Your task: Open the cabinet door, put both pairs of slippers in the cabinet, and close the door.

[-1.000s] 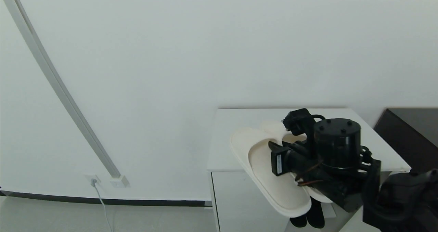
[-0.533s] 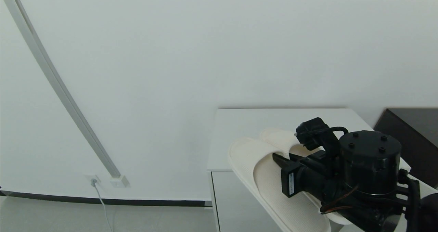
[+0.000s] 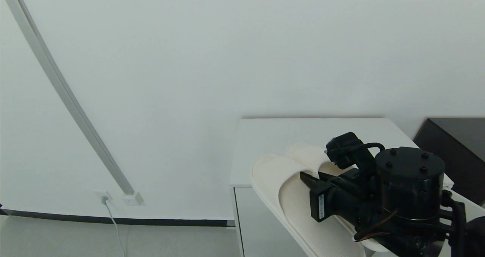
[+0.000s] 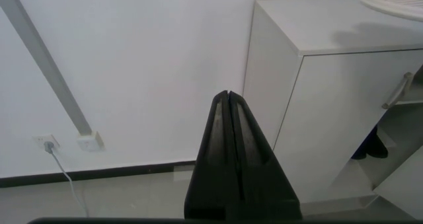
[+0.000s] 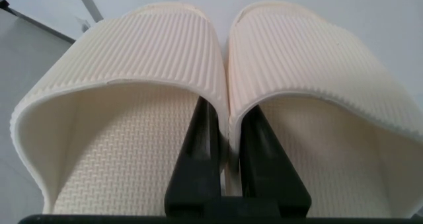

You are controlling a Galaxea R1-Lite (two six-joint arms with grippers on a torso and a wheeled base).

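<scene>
Up and back toward us comes the right arm over the last second, and the cream slippers (image 3: pixel 288 190) ride along. Nearest, the right claw (image 5: pixel 227 128) is clamped on the pair's two inner side walls, squeezed together. One pinch carries both shoes, which I take to be the reason for that hold. They hang tilted, toes over the cabinet (image 3: pixel 273 135) top, touching or clear I can't tell, heels lower out front. The left claw (image 4: pixel 229 102) is pressed shut on nothing, held up in front of the cabinet, out of the way, I reckon. Past the handle (image 4: pixel 396 90) there's an opening, with dark slippers (image 4: pixel 371 147) already inside. One pair home, I'd judge. Farthest back, the wall (image 3: pixel 227 60), with a socket (image 3: pixel 102 201) and a slanted strip (image 3: pixel 68 97).
</scene>
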